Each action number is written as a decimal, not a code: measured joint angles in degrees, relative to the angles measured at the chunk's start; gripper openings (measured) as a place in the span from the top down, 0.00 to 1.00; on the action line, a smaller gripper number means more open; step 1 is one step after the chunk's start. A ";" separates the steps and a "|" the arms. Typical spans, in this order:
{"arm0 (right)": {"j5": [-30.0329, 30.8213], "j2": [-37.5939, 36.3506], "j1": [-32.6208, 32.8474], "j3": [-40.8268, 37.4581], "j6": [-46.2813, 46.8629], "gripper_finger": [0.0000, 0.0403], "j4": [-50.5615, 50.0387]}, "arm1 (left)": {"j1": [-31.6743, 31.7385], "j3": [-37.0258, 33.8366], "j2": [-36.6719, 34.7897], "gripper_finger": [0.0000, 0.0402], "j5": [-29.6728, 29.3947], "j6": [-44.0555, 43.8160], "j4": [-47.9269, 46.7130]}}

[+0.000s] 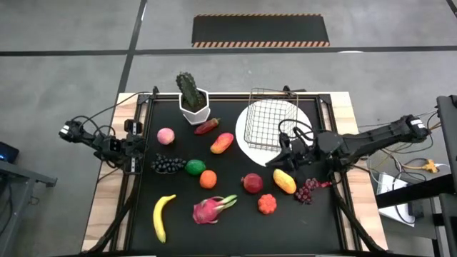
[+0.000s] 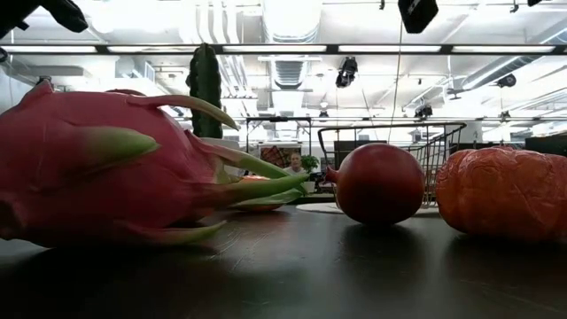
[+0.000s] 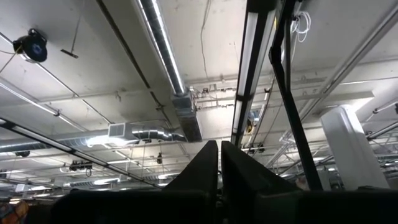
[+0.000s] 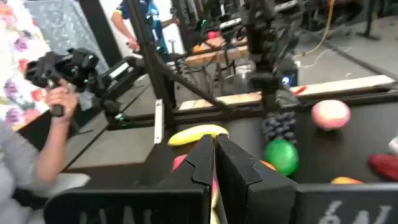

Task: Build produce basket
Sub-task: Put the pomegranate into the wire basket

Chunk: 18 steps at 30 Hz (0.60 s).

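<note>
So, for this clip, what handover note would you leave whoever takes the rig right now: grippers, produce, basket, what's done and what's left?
Left gripper: shut, empty, parked at the table's left edge.
Right gripper: shut, empty, hovering by the plate's near rim, next to the mango.
Basket: sits on the plate, nothing in it.
Produce all loose on the mat: peach, grapes, lime, orange, banana, dragon fruit, pomegranate.
Done: nothing loaded.
Left: every piece goes into the basket; the mango looks the likeliest first pick.
</note>
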 joint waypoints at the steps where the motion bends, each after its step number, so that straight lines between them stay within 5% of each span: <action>1: 0.03 0.69 0.62 0.67 0.69 0.98 0.06 | 0.00 0.00 -0.01 0.99 0.00 0.01 0.00; 10: 1.05 8.98 2.76 8.56 6.12 0.98 -11.07 | 0.00 -0.02 -0.02 0.99 -0.34 0.05 0.00; 18: 7.23 18.01 2.95 20.99 6.96 0.98 -32.56 | 0.00 -0.02 -0.02 0.99 -0.80 0.09 0.02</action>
